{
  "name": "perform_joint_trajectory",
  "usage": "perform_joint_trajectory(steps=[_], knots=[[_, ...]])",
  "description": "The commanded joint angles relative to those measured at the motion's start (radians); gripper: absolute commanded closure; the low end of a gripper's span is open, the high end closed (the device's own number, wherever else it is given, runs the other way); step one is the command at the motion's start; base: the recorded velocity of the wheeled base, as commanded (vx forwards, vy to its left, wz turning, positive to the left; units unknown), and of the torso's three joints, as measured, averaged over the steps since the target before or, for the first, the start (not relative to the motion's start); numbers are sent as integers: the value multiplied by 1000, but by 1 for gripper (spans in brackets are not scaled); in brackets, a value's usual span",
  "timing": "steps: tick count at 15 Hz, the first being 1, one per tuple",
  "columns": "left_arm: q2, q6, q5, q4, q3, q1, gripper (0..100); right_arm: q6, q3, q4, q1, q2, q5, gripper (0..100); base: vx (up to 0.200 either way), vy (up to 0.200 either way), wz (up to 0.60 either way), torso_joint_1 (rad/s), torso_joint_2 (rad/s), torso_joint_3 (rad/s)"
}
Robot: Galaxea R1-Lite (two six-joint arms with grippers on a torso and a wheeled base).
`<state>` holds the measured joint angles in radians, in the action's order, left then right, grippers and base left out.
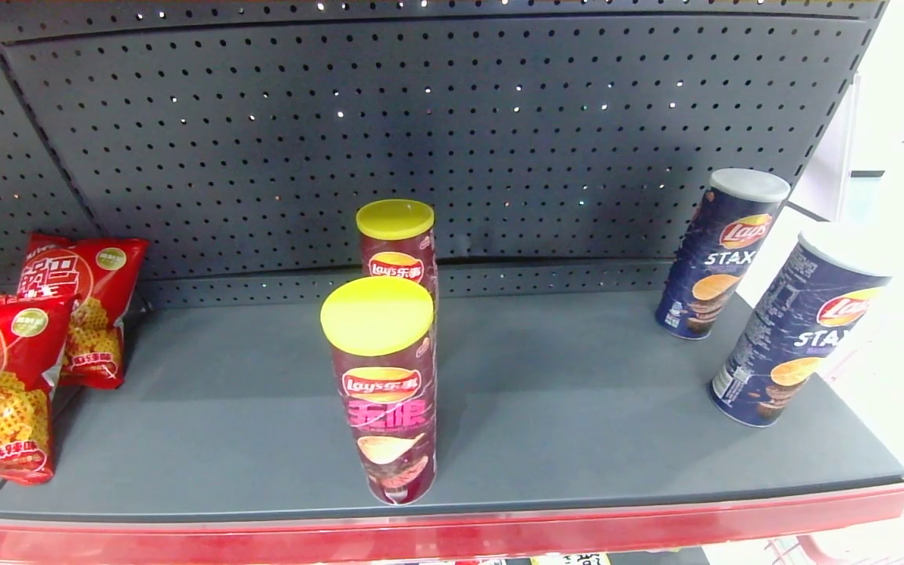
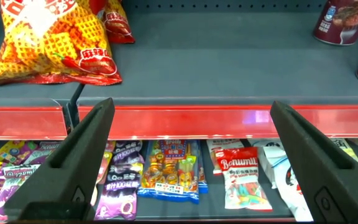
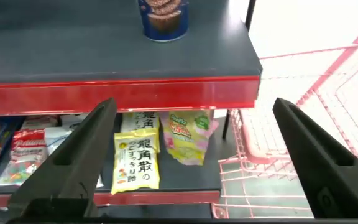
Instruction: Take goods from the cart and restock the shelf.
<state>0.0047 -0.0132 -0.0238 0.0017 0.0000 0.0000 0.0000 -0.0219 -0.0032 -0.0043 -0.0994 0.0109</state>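
L gripper (image 2: pixel 191 111): two dark fingers spread wide, holds nothing; sits low, in front of the shelf's red lip.
R gripper (image 3: pixel 194 106): same, spread wide, nothing in it; low by the red lip, near the shelf's right end.
Dark grey metal shelf with red front lip (image 1: pixel 577 408): flat board w/ a holey back wall.
Dark red round chip cans w/ yellow lids: 2, upright, mid shelf; front red can (image 1: pixel 388 392) near the lip, back red can (image 1: pixel 397 243) just behind it.
Dark blue round chip cans w/ grey lids: 2, upright, right side; back blue can (image 1: pixel 715 255) nearer the wall, front blue can (image 1: pixel 797 326) by the right end.
Red shiny snack bags (image 1: pixel 79 310): left end of shelf.
Pink wire cart (image 3: pixel 328 124): on the floor, right of the shelf; can't tell what's in it.
Small bright snack packs (image 2: pixel 173 171): in a row on the level below.
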Motion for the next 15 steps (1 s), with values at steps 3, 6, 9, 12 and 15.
perform_joint_trajectory(steps=[3,6,9,12,15], knots=[[1,-1,-1,0,0,0,0,2,22,5,-39,4,17,0,0,0,0,0,0,0],[1,-1,-1,0,0,0,0,15,22,2,1,99,1,0,0,0,0,0,0,0],[1,-1,-1,0,0,0,0,15,22,2,1,99,-3,0,0,0,0,0,0,0],[1,-1,-1,0,0,0,0,12,22,3,0,99,-3,0,0,0,0,0,0,0],[1,-1,-1,0,0,0,0,11,22,5,1,99,-3,0,0,0,0,0,0,0]])
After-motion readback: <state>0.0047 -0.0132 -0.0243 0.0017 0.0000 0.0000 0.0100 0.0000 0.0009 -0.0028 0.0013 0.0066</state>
